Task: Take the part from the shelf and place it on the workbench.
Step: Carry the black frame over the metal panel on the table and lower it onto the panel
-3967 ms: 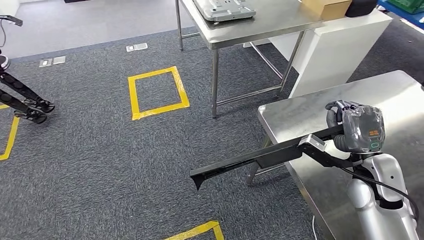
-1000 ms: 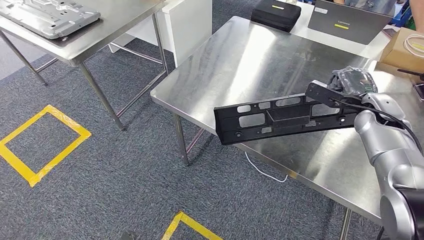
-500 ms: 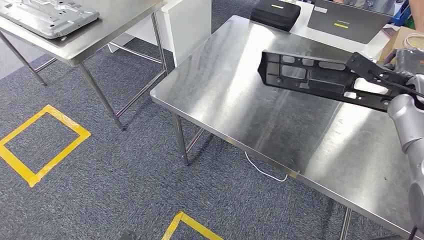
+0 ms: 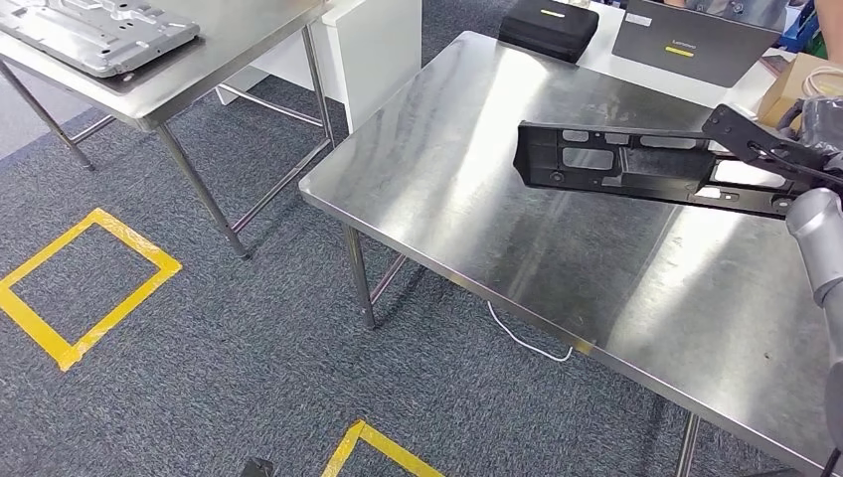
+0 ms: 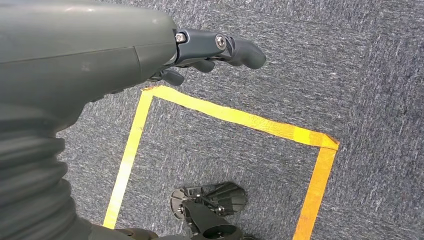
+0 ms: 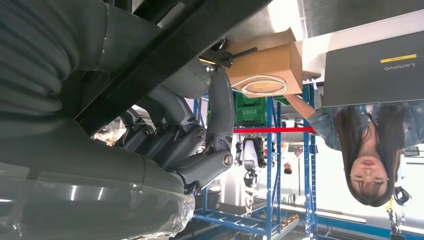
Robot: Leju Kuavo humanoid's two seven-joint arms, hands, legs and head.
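Far left in the head view, a grey metal plate (image 4: 99, 35) lies on a steel table (image 4: 214, 60), with a yellow tape square (image 4: 84, 283) on the carpet (image 4: 249, 368) nearer in. Down by that carpet hangs the left hand (image 5: 200, 55), seen from its wrist camera with fingers (image 5: 235, 47) loosely curled and nothing in them.

To the right stands the workbench (image 4: 477, 179), its steel top bare in the near half. Above its far right part the part (image 4: 636, 164), a long black bracket with cut-outs, is held roughly level, its free end pointing left over the bench's middle and its right end running to the right hand (image 4: 820, 124) at the picture's edge. Whether it touches the top I cannot tell. From the right wrist camera the part (image 6: 165, 50) crosses as a dark bar with the hand's fingers (image 6: 200, 150) wrapped round it from beneath.

Beyond the bench, at the far edge, sit a black case (image 4: 549, 28), an open laptop (image 4: 696, 45) and a cardboard box (image 4: 795, 79). A person (image 6: 365, 145) shows behind them.
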